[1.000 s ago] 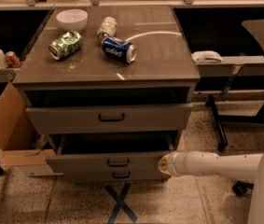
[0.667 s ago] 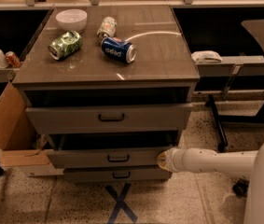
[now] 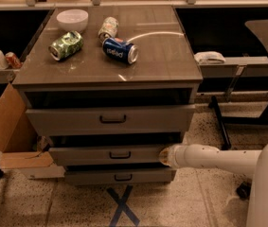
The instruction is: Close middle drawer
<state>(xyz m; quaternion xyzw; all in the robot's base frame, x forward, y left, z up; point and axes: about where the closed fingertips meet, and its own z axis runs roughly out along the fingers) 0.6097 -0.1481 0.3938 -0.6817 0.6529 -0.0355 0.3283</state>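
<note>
The middle drawer (image 3: pixel 105 154) is a wide grey-brown drawer with a low flat front and a small dark bar handle (image 3: pixel 120 155). It stands only slightly out of the cabinet, with a dark gap above it. My white arm reaches in from the right, and the gripper (image 3: pixel 164 156) is at the right end of the drawer front, touching or nearly touching it. The taller top drawer (image 3: pixel 110 119) is above and the bottom drawer (image 3: pixel 119 177) below.
The cabinet top (image 3: pixel 162 56) holds a white bowl (image 3: pixel 72 19), a green can (image 3: pixel 66 45), a blue can (image 3: pixel 119 50) and another can (image 3: pixel 108 27), all lying down. A cardboard box (image 3: pixel 8 131) stands at the left. A blue X (image 3: pixel 122 206) marks the floor. A chair base (image 3: pixel 228 122) is at the right.
The middle drawer has slid back into the cabinet, with my arm following it in from the right. Its inner tray no longer shows.
</note>
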